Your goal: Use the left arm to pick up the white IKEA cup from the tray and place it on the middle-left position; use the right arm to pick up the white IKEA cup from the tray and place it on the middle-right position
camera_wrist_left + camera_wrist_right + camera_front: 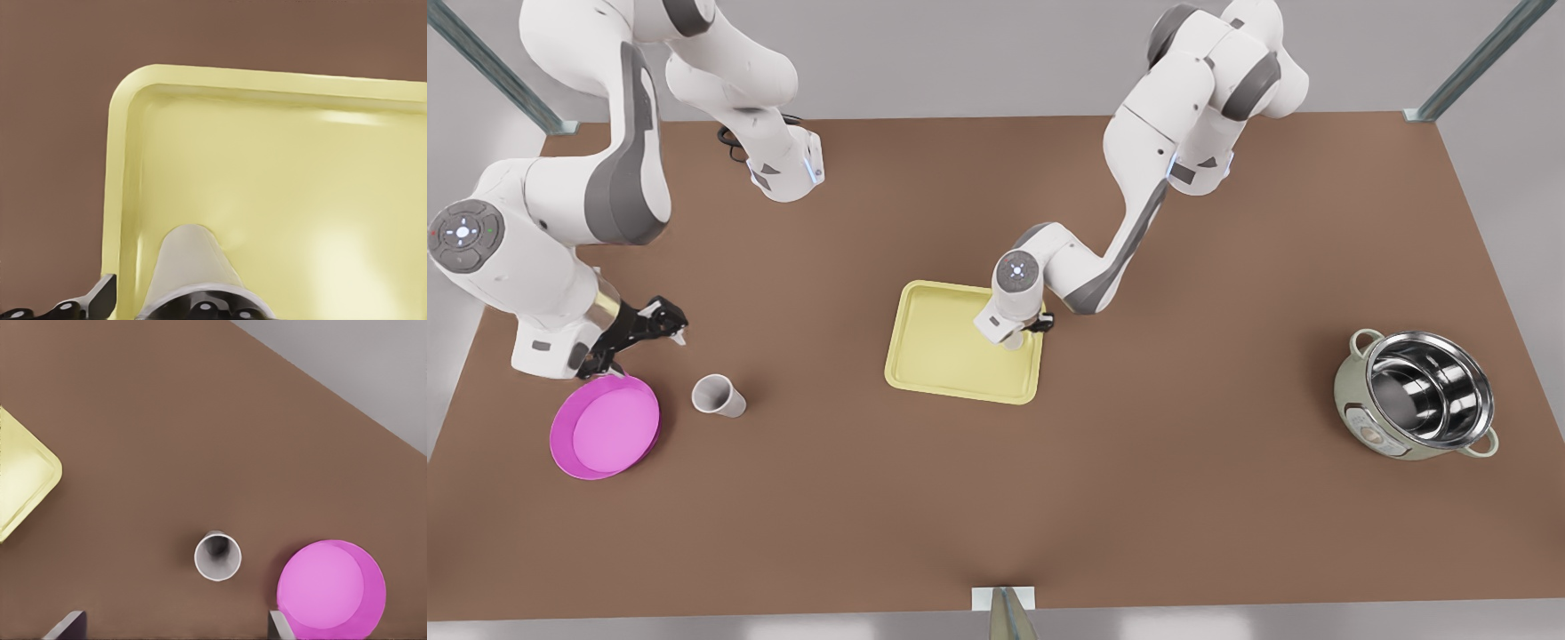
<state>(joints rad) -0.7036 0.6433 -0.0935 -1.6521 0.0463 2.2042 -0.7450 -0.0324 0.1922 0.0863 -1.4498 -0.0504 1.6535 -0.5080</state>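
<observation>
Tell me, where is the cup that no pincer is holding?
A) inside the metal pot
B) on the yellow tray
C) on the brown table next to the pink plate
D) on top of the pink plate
C: the free white cup stands upright on the bare brown table, just beside the pink plate and not touching it, far from the yellow tray.

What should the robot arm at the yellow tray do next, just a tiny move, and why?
Probably lift straight up a little. The left gripper is down at the white cup on the tray, whose raised rim the cup must clear. The other cup stands on the table beside the magenta plate, with the right gripper open near it.
</observation>
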